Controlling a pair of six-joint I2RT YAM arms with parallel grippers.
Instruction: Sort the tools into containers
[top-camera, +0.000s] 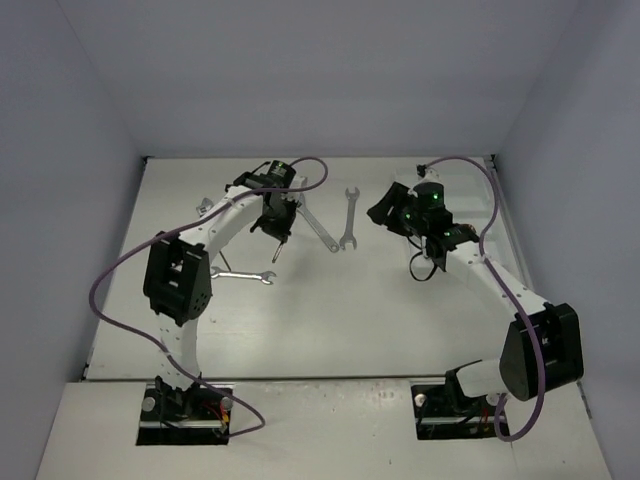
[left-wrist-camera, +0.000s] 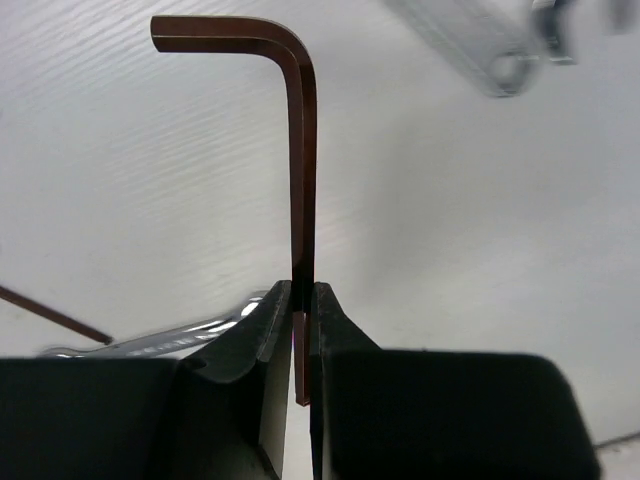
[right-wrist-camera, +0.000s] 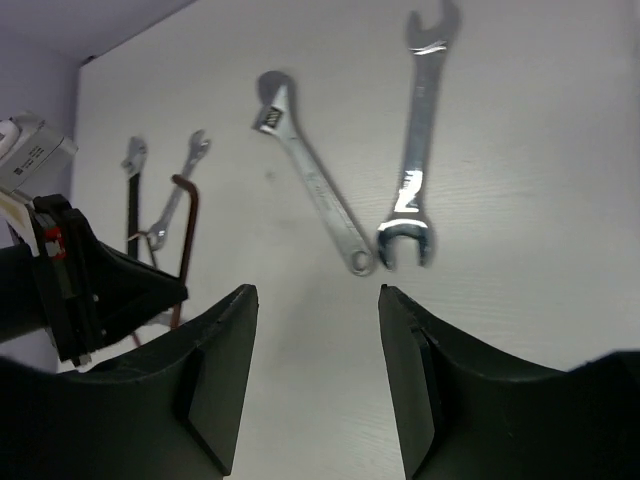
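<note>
Step in hand: pick-up of one hex key (left-wrist-camera: 303, 150) by the left gripper (left-wrist-camera: 303, 300). The jaws are pressed together on the long shank near its lower end. The short leg is turned off to one side at the far tip. The key is carried in line with the fingers and is judged to be off the table (top-camera: 400, 300), though contact cannot be ruled out.

Location: the key is held over the middle of the table, just left of centre, near the adjustable wrench (right-wrist-camera: 310, 185). An open-end wrench (right-wrist-camera: 418, 150) lies flat just beside that one. A small wrench (left-wrist-camera: 170, 338) lies under the left gripper, and a second hex key (left-wrist-camera: 50, 312) is seen at the edge of the left wrist view.

Right gripper (right-wrist-camera: 315, 370): the fingers are spread with nothing between them, hovering near the two larger wrenches.

Next move, as judged: the key is to be carried to a tray compartment and released there. A tray is seen at the right of the table, but the compartment cannot be told. The shank is thin and the pinch narrow, so swivelling in the grip is a risk and a slow carry is called for.

Look of the key: dark brown, L-shaped and slim, with flat facets and a faint sheen along one edge.
</note>
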